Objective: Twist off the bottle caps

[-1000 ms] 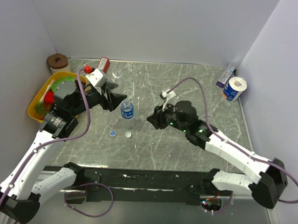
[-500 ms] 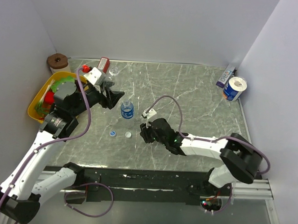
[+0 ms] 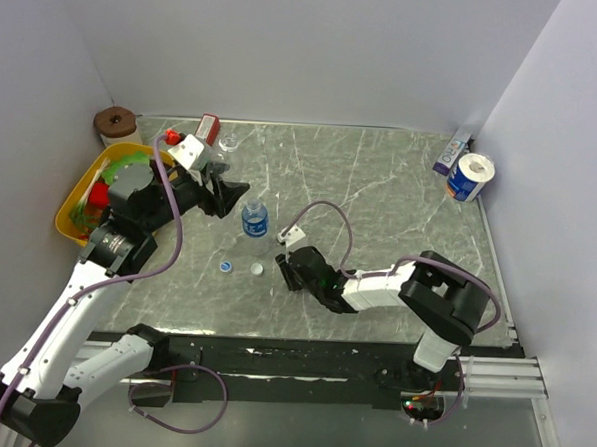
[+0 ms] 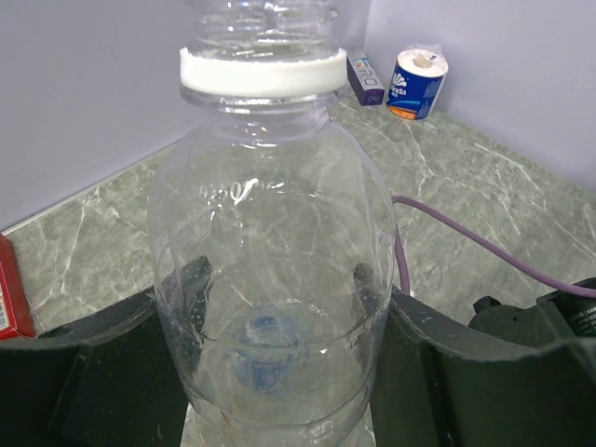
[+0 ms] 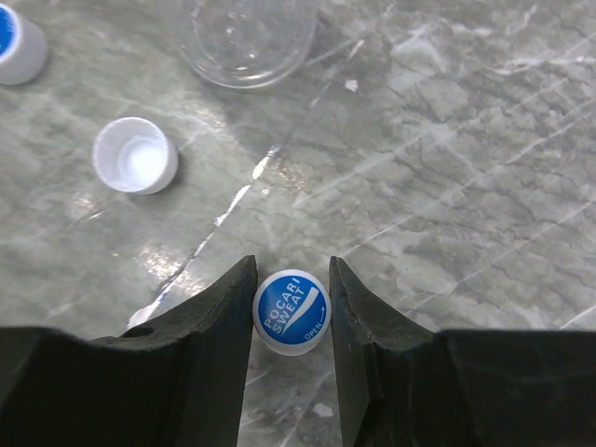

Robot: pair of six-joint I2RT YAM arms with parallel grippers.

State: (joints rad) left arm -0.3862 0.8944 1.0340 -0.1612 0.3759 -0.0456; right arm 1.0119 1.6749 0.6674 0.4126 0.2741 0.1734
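Since 1 second ago the right arm has folded in toward its base and carried its gripper from mid-table down to 5 o'clock of the bottle, while the left arm has barely shifted. A blue cap (image 5: 291, 312) printed POCARI SWEAT, top face up, is pinched between the 2 black fingers of the right gripper (image 5: 291, 272), both pressed against its rim. It sits low over the marble table (image 3: 400, 199), and whether it rests on the surface I cannot tell. At 10 o'clock of it lies a white cap (image 5: 136, 155), hollow side up, and farther along the same line a third cap (image 5: 13, 42), blue-topped and cut by the frame edge. Seen from above, these 2 loose caps lie side by side at 6 and 7 o'clock of the bottle (image 3: 255, 219), which stands upright. The left gripper (image 3: 238, 192) reaches in from 10 o'clock and is clamped low on the clear body of a second bottle, held in the air, a finger closed against each side. A white ring (image 4: 263, 72) circles the neck, with threads showing above it. A red box (image 3: 208, 129) stands at 11 o'clock by the far wall and a yellow tray (image 3: 80, 187) at 9 o'clock. A toilet roll (image 3: 471, 177) sits in the 2 o'clock corner, just beside a small box (image 3: 449, 151).
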